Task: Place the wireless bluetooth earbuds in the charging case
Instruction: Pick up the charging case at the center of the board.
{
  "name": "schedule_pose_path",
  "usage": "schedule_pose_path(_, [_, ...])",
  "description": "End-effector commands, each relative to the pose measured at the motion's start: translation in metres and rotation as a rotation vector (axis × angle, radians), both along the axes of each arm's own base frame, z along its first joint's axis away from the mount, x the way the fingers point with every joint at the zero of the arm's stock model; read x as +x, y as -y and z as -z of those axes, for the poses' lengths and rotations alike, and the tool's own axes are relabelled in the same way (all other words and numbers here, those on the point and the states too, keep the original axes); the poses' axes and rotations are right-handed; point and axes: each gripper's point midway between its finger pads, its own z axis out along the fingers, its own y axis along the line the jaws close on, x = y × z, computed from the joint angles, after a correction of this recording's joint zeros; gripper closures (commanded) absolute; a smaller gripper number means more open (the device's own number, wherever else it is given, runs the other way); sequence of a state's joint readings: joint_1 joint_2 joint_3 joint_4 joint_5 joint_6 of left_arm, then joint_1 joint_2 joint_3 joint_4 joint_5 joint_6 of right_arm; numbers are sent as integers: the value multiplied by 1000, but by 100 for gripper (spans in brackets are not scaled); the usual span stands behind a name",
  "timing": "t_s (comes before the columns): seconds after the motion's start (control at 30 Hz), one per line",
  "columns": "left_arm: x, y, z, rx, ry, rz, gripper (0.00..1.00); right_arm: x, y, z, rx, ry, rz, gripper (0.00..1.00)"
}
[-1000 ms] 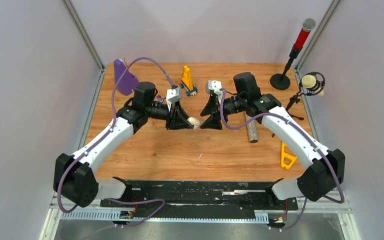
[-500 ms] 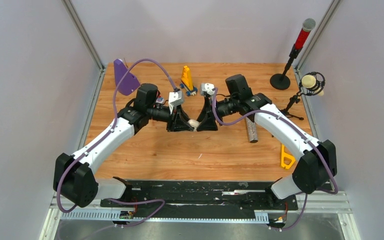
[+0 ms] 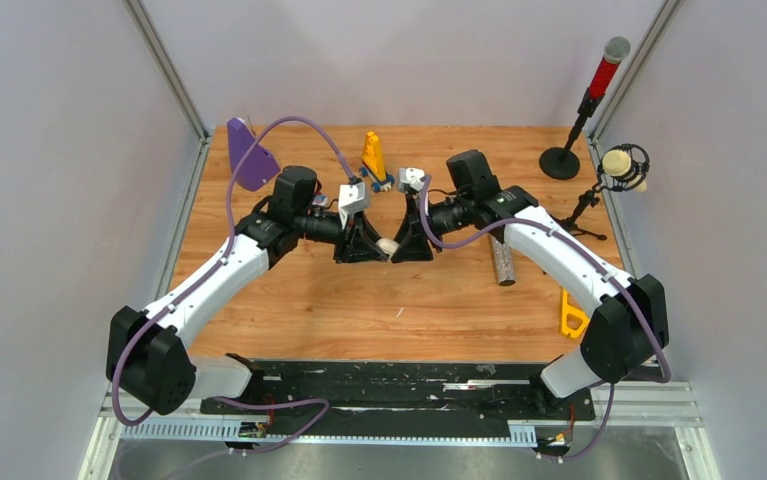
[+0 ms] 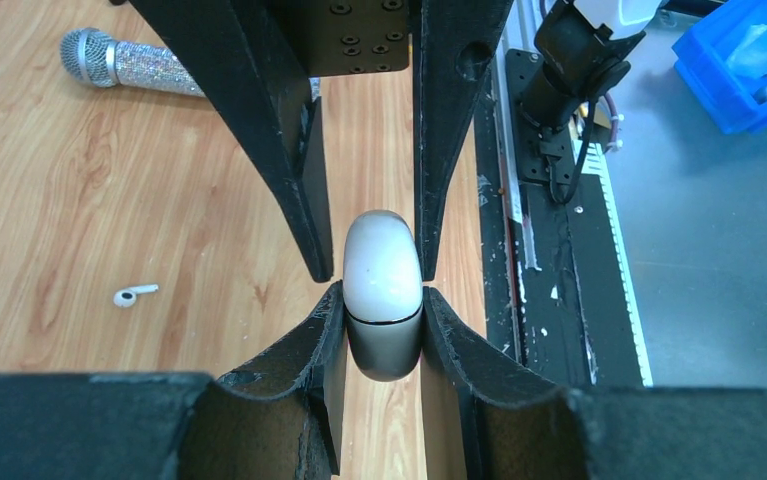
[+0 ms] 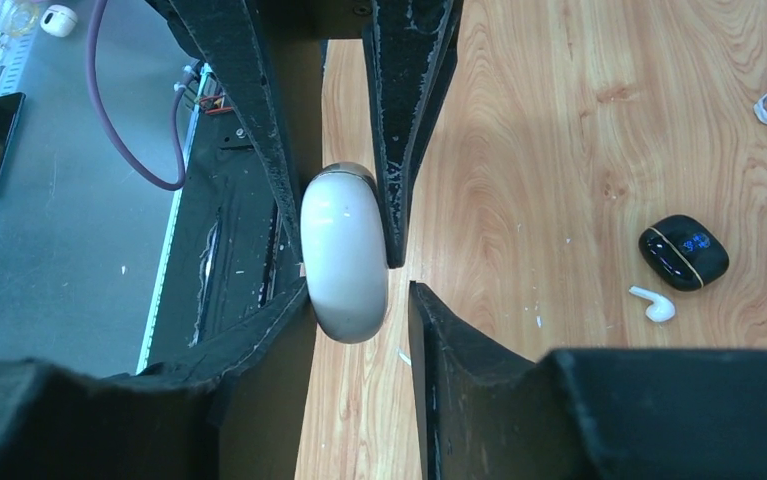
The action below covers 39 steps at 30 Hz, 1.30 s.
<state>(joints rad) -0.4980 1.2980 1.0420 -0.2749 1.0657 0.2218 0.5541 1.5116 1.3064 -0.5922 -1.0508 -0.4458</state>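
Clamping the charging case [image 4: 383, 262]: left gripper [image 4: 383, 300] (right gripper [image 5: 359, 295] straddles, ajar).

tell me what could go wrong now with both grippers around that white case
1. The right gripper touches the white case with one finger only, with a gap at the other; closing may twist it in the hold of the left gripper.
2. The case is glossy and rounded, so it could slip out and drop.

White case [image 5: 344, 235] clamped in left gripper [image 5: 344, 262]; right gripper [image 5: 359, 295] straddles it, one finger clear. Black case [image 5: 684, 252] and white earbud [image 5: 652, 305] lie just apart.
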Motion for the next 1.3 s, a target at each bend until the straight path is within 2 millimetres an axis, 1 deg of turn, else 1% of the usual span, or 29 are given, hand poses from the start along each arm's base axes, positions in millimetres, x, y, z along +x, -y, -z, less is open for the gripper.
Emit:
schedule_pose_path(0.0, [-3, 1, -24, -33, 85, 21, 81, -4, -5, -14, 44, 15, -39, 64])
schedule_pose_path(0.07, [-3, 1, -23, -31, 87, 24, 81, -5, -6, -16, 51, 13, -47, 78])
schedule_pose_path(0.17, [-5, 1, -21, -27, 86, 28, 80, -9, -5, -21, 63, 16, -61, 82])
schedule_pose_path(0.23, [-5, 1, -20, -25, 89, 29, 80, -10, -5, -22, 69, 25, -67, 88])
schedule_pose_path(0.33, [-5, 1, -20, -23, 88, 29, 77, -14, -3, -27, 84, 40, -80, 91])
schedule_pose_path(0.4, [-4, 1, -21, -23, 89, 25, 70, -16, -3, -28, 92, 44, -89, 91])
schedule_pose_path(0.43, [-3, 2, -21, -24, 89, 23, 63, -17, -3, -29, 93, 49, -91, 92])
schedule_pose_path(0.47, [-3, 2, -21, -25, 87, 19, 58, -16, -3, -29, 94, 53, -90, 92])
schedule_pose_path(0.5, [-2, 2, -22, -27, 89, 16, 46, -16, -2, -29, 94, 57, -89, 92])
schedule_pose_path(0.53, [-1, 2, -22, -26, 87, 10, 40, -16, -2, -30, 94, 61, -89, 92])
schedule_pose_path(0.57, [-1, 2, -22, -25, 87, 7, 32, -17, -2, -30, 95, 64, -89, 93])
schedule_pose_path(0.6, [0, 2, -22, -23, 87, 2, 28, -17, -1, -31, 97, 71, -88, 93])
schedule_pose_path(0.73, [1, 2, -24, -24, 87, -4, 20, -17, 0, -37, 104, 93, -83, 94])
schedule_pose_path(0.87, [6, 1, -28, -47, 71, -26, 16, -15, -1, -46, 115, 107, -57, 94])
schedule_pose_path(0.93, [11, 0, -32, -71, 48, -40, 17, -12, -2, -48, 121, 104, -36, 94])
schedule_pose_path(0.97, [9, 0, -33, -80, 17, -39, 17, -10, -3, -48, 127, 101, -23, 95])
schedule_pose_path(1.07, [11, 1, -38, -105, 3, -38, 20, -2, -6, -48, 146, 101, 30, 95])
schedule_pose_path(1.17, [10, 2, -38, -115, -17, -30, 24, 4, -8, -49, 169, 97, 77, 96])
schedule_pose_path(1.27, [9, 2, -39, -123, -34, -28, 25, 7, -10, -50, 186, 95, 102, 96])
